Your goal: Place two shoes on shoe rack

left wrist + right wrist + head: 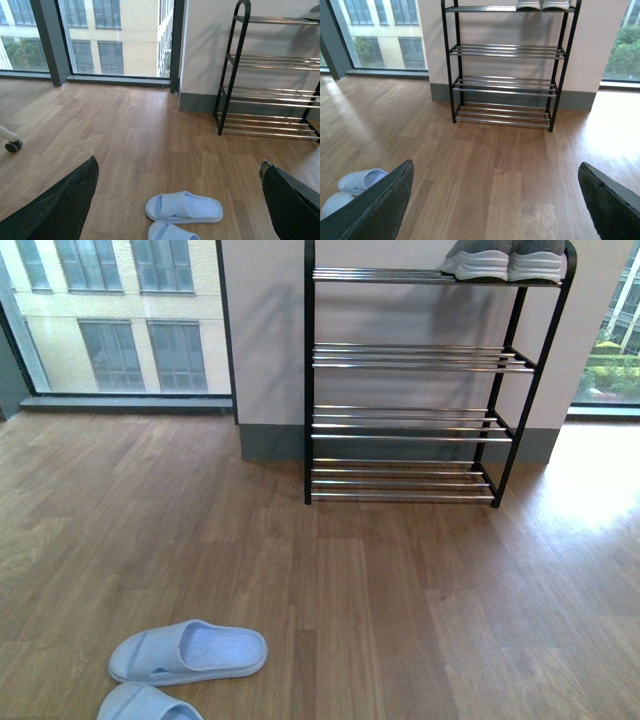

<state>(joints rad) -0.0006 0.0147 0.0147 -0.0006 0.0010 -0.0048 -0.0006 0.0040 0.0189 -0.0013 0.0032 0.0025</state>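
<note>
The two shoes (505, 260), grey sneakers with white soles, stand side by side on the top tier at the right end of the shoe rack (410, 358). The rack has a black frame and chrome bars and stands against the white wall. The right wrist view shows the shoes' soles (542, 5) at the top of the rack (505, 50). The left wrist view shows the rack (270, 61) at the far right. My left gripper (177, 162) is open above the floor, holding nothing. My right gripper (495, 165) is open too, facing the rack from a distance. Neither arm shows in the front view.
A pair of light blue slippers (190, 652) lies on the wooden floor near me to the left, below the left gripper (184, 207). Floor-to-ceiling windows flank the wall. A caster wheel (12, 145) stands at the far left.
</note>
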